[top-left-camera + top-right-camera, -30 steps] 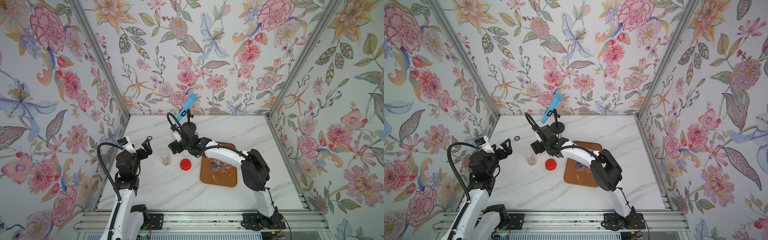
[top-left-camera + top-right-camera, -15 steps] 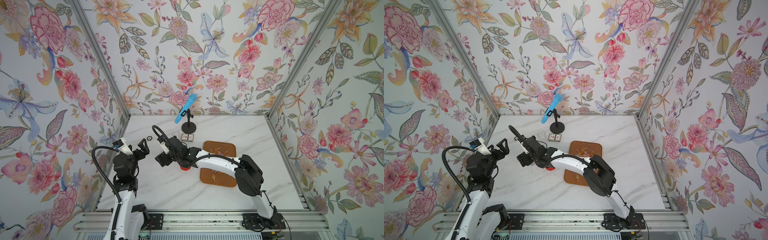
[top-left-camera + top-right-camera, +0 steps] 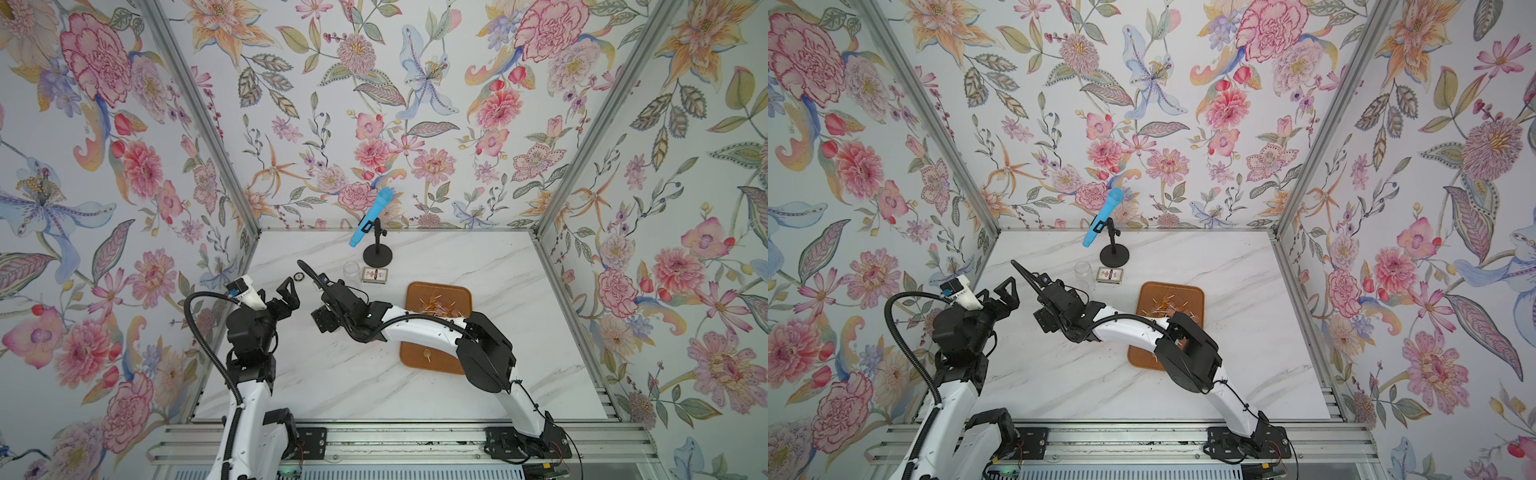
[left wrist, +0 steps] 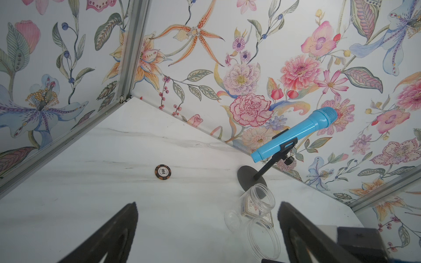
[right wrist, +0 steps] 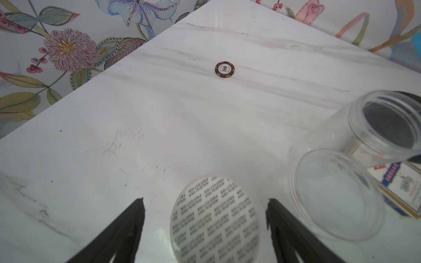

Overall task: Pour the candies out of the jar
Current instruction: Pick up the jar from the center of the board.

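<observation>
Candies (image 3: 434,308), tiny orange lollipops on pale sticks, lie scattered on a brown tray (image 3: 459,294). The right arm crosses the tray's middle. A clear, empty jar (image 3: 352,270) sits beside a card box; it also shows in the right wrist view (image 5: 341,173). My right gripper (image 5: 205,201) hangs open above the table. Between its fingers, with a gap on each side, is a round white face (image 5: 215,223) printed with rows of small text. I cannot tell what that face belongs to. My left gripper (image 3: 291,295) is raised at the left, wide open and empty.
A blue microphone (image 3: 372,222) on a black stand and a card box (image 3: 375,274) are at the back. A poker chip (image 3: 298,276) lies ahead of both grippers. Floral walls close in the table on three sides.
My right arm swung left and toward the front; it now covers the jar and red lid that stood in the open a second ago. Its fingers narrowed a little. The left arm barely shifted.
</observation>
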